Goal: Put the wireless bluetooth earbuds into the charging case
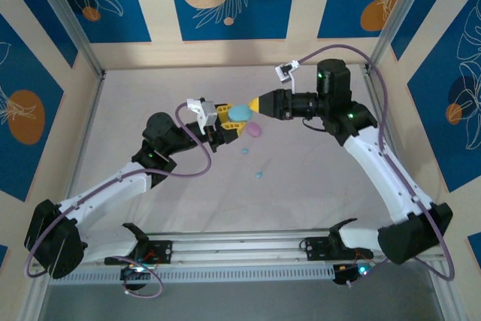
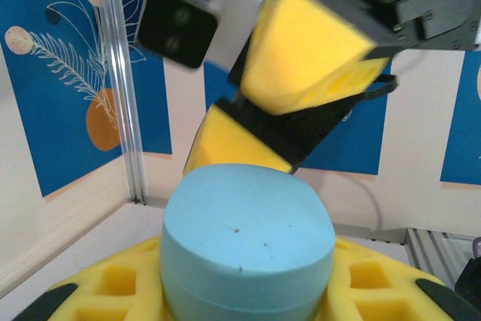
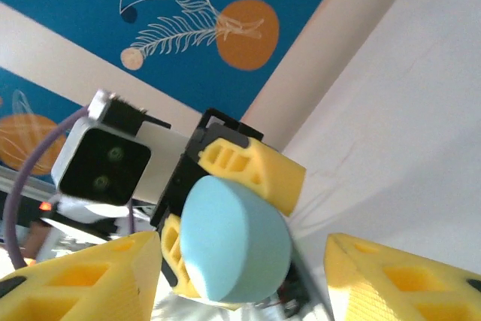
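Closest in, along the bottom of the overhead view, runs the metal rail (image 1: 240,249) with both arm bases bolted to it. The left arm (image 1: 113,186), white-shelled with black joints, climbs from the lower left, bends at the elbow and reaches toward the centre. There the left gripper (image 1: 233,118) is clamped on a light-blue charging case (image 1: 240,113), smooth and pebble-shaped. The right arm (image 1: 383,163) rises up the right side, folds over and points left. The right gripper (image 1: 254,104) noses up to the case.

Just below, on the pale tabletop (image 1: 150,88), lies a pink case (image 1: 254,130). Lower down sit a tiny light-blue earbud (image 1: 244,151) and a second earbud (image 1: 259,174), both apart from the held case.

From the left wrist, the matte blue case sits at lower centre, seated between yellow moulded fingers (image 2: 113,283) with square pockets. The other gripper's yellow wedges loom above it, blocking the wall. I can't tell whether the lower wedge touches the case.

From the right wrist, its own fingertips (image 3: 83,283) stand spread wide in the bottom corners. The case sits between them with a gap on either side, pinched by the left gripper's ribbed yellow pads (image 3: 255,171).
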